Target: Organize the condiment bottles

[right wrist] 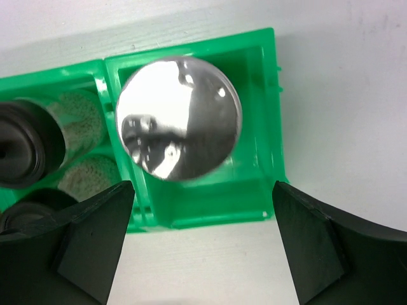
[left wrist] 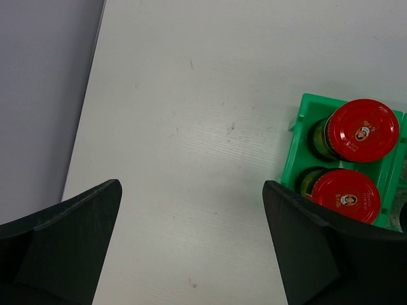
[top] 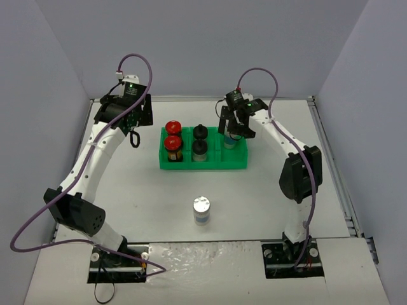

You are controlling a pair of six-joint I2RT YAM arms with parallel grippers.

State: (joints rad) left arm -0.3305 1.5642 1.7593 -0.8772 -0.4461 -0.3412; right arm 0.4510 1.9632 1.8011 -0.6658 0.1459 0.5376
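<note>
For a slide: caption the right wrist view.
Right gripper, jaws open, over a silver-capped jar in the green tray, black-capped jars alongside.

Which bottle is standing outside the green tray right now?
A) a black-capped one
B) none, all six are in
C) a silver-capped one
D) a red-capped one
C: a silver-capped bottle stands alone on the table in front of the green tray, while the red-capped bottles and black-capped bottles sit in its compartments.
</note>
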